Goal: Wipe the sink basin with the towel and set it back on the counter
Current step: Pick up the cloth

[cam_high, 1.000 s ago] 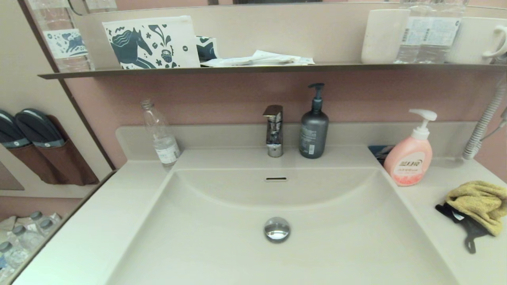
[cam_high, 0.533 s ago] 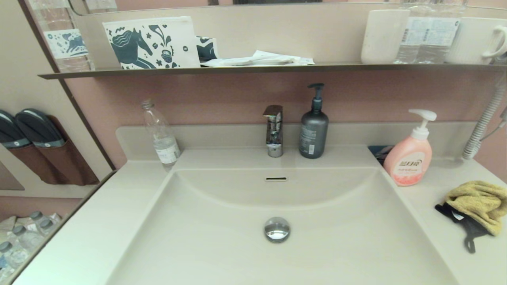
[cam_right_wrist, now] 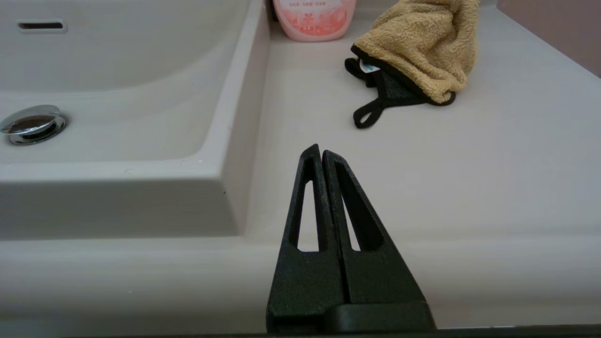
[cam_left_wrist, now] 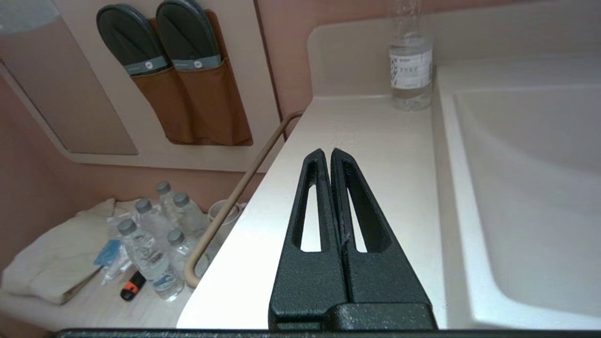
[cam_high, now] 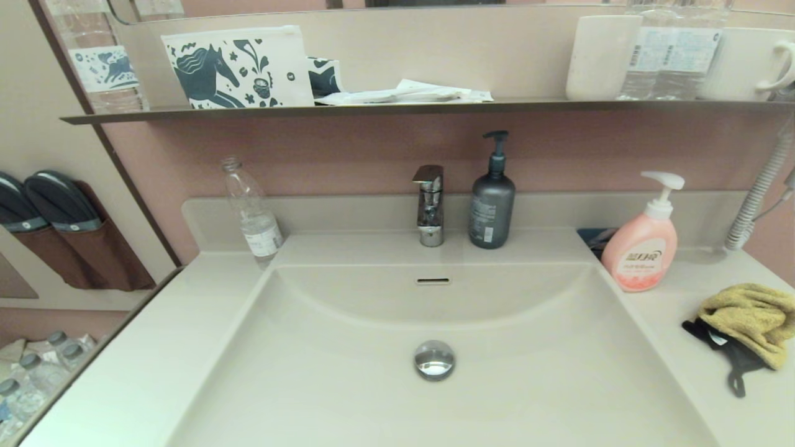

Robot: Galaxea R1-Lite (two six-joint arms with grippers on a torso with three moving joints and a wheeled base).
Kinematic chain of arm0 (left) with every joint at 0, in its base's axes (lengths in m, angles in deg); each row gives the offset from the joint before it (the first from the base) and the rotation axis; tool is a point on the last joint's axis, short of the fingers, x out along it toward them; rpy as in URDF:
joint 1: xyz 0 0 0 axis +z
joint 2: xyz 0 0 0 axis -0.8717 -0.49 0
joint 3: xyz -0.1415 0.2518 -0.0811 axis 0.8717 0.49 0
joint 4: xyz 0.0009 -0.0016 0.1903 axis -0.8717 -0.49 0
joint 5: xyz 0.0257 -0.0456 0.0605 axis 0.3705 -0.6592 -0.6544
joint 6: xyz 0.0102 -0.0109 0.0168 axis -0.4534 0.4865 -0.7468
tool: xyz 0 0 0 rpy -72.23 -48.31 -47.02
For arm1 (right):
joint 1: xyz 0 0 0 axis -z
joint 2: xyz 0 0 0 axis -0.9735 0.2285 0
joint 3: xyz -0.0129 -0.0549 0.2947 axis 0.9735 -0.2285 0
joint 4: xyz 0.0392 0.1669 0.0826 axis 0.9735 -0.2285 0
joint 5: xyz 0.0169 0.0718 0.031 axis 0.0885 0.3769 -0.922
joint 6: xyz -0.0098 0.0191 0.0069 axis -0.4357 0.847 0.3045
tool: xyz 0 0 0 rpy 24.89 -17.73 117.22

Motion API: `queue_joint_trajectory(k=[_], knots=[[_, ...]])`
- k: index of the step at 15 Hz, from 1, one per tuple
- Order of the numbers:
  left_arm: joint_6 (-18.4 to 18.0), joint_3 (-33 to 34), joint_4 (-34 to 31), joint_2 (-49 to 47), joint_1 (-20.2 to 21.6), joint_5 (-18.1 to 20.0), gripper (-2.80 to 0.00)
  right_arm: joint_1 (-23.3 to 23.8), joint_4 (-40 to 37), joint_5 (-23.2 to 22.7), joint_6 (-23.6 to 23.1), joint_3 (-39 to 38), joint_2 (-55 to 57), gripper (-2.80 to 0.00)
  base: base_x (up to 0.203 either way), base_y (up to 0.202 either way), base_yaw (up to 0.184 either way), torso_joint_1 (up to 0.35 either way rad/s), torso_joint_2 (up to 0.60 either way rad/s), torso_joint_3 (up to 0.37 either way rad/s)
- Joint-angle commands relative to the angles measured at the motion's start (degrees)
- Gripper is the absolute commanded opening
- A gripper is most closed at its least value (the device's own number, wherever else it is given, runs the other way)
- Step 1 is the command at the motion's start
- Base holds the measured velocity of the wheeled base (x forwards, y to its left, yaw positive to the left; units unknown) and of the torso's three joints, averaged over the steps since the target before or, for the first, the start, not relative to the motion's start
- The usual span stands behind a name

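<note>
The towel (cam_right_wrist: pixel 418 51) lies bunched on the tabletop (cam_right_wrist: pixel 422 178) right of the sink (cam_high: pixel 372 372), beside the soap bottle (cam_high: pixel 643 248); light, limp and grippy, it looks best pinched at its raised fold by the right gripper (cam_right_wrist: pixel 321 152), jaws together like the left gripper's (cam_left_wrist: pixel 327 155).

Chrome faucet (cam_high: pixel 429 205) as landmark, back centre. Dark grey pump bottle (cam_high: pixel 492 197) just right of faucet. Pink pump soap bottle (cam_high: pixel 641 244) farther right of it. Clear plastic bottle (cam_high: pixel 251 211) upright, well left of faucet. Dark shelf (cam_high: pixel 397 110) above faucet holds horse-print pouch (cam_high: pixel 239 67), papers (cam_high: pixel 407 93), white cups (cam_high: pixel 601 56). Slipper holders (cam_high: pixel 68 236) far left, water bottles (cam_high: pixel 37 372) below.
</note>
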Motion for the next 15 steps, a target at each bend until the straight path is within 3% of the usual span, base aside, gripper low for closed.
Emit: queue_joint_trajectory(k=[1,5,7,9,15], knots=[[1.8,0.2,-0.1,1.6,0.5,0.9,-2.80,0.0,0.0,0.0,0.0,0.0,0.1,-2.80,0.000,0.000,0.000,0.000,0.00,0.000],[3.3,3.0,-0.6,6.0,0.9,4.0,-2.80,0.0,0.0,0.0,0.0,0.0,0.1,-2.80,0.000,0.000,0.000,0.000,0.00,0.000],[3.4,3.1,-3.9,8.9,0.9,5.6,-2.80,0.0,0.0,0.0,0.0,0.0,0.1,-2.80,0.000,0.000,0.000,0.000,0.00,0.000],[3.5,2.8,-9.2,12.3,0.9,10.2,-2.80,0.0,0.0,0.0,0.0,0.0,0.1,-2.80,0.000,0.000,0.000,0.000,0.00,0.000],[3.7,3.2,-11.6,12.3,0.9,17.9,-2.80,0.0,0.0,0.0,0.0,0.0,0.1,-2.80,0.000,0.000,0.000,0.000,0.00,0.000]])
